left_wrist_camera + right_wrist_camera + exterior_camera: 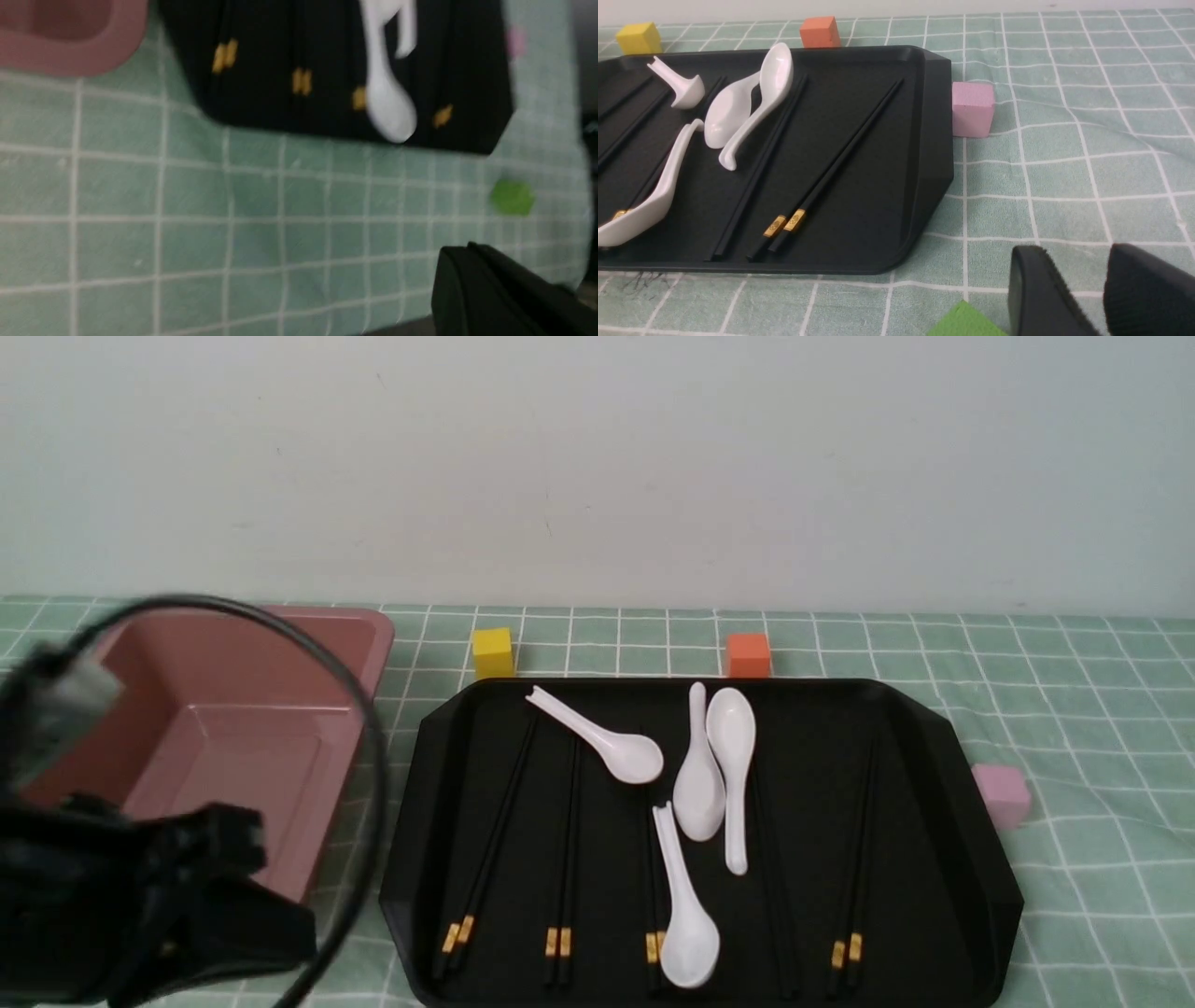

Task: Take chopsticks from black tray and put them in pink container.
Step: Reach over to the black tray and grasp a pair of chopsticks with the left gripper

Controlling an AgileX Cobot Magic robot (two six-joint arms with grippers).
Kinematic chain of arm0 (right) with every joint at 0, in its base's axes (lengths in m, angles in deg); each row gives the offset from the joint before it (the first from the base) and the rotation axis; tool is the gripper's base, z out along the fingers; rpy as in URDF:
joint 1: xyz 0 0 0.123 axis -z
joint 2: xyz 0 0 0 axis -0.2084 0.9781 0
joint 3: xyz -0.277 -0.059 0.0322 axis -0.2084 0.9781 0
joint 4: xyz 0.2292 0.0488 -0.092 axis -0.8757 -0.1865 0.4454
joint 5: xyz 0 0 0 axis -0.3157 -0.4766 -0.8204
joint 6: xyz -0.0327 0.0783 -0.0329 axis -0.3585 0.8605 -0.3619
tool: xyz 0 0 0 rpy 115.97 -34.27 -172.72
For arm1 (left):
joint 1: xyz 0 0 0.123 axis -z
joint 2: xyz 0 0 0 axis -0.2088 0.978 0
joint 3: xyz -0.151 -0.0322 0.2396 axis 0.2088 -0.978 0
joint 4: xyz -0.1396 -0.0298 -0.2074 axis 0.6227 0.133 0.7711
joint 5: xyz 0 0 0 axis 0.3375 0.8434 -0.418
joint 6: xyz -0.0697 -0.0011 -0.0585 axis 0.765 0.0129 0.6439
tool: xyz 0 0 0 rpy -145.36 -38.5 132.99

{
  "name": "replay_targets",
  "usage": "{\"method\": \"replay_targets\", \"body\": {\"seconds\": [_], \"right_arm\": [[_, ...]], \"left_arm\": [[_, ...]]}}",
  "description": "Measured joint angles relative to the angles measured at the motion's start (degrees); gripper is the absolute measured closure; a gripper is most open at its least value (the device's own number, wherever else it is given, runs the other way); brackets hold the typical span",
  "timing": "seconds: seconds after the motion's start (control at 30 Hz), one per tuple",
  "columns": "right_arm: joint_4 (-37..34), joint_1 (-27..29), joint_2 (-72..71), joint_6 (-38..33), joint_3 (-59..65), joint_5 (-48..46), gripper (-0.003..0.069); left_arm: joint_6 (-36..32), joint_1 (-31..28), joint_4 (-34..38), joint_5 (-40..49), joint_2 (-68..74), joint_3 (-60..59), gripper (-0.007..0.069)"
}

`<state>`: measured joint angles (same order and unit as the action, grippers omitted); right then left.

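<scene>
Blurry left end effector [241, 889] is hanging closest, open or closed I cannot tell; thin black chopsticks [564, 859] are lying in a shiny black tray [978, 859].

Motion blur smears the whole left wrist view. The left gripper [467, 266] shows as one dark finger cut off at the picture's corner, so its jaws cannot be judged. Beyond it, the chopsticks [302, 80] are only gold smudges on the black tray [467, 70]. In the front view the blurred left arm [112, 905] hides the corner of the pink container [233, 653] nearest that gripper. The right gripper [1078, 252] and the green block [966, 322] just beside it are cropped by the frame edge.
</scene>
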<state>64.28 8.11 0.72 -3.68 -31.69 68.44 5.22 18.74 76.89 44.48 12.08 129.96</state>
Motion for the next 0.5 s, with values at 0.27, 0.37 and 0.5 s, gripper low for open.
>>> {"method": "replay_targets", "body": {"seconds": [0.27, 0.37, 0.5], "right_arm": [[0.00, 0.00, 0.00, 0.00, 0.00, 0.00, 0.0419], [0.00, 0.00, 0.00, 0.00, 0.00, 0.00, 0.0419], [0.00, 0.00, 0.00, 0.00, 0.00, 0.00, 0.0419]], "left_arm": [[0.58, 9.69, -5.10, 1.74, 25.87, 15.95, 0.0637], [5.30, 13.80, -9.06, 1.48, 31.37, 21.75, 0.0637], [13.60, 18.14, -19.17, 1.35, 38.57, 29.59, 0.0605]]}}
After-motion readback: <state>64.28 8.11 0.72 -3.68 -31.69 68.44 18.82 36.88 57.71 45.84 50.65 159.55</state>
